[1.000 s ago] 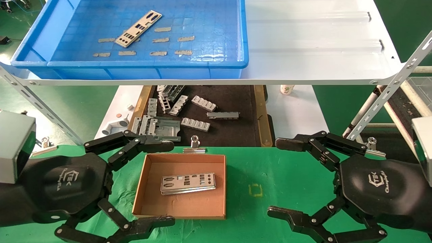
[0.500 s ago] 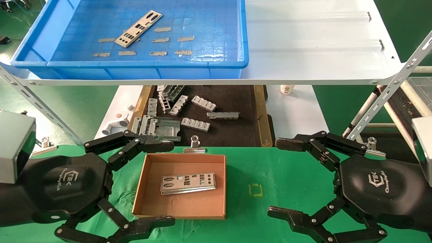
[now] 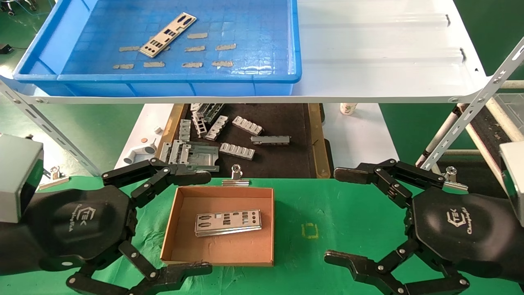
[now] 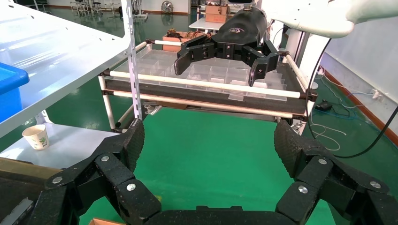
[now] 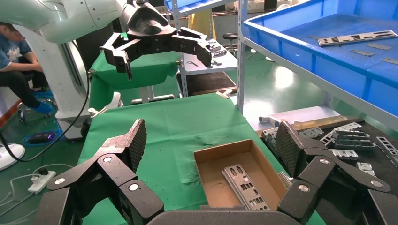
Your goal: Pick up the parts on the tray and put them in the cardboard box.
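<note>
The thin silver punched plate [image 3: 168,34] in the bright blue plastic tray [image 3: 268,49] is found diagonal, nearer the spread-jawed left gripper [image 3: 184,221] than the equally spread right gripper [image 3: 342,215].

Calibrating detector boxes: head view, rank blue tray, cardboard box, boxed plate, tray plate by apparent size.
1. blue tray
2. cardboard box
3. plate in the box and plate on the tray: look similar; the tray one lies farther off, so unranked.

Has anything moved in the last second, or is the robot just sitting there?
Nothing has visibly changed. Both hands are still open and empty, the left hand beside the box and the right hand over the green mat. One plate still lies in the box and one plate still waits in the blue tray.
</note>
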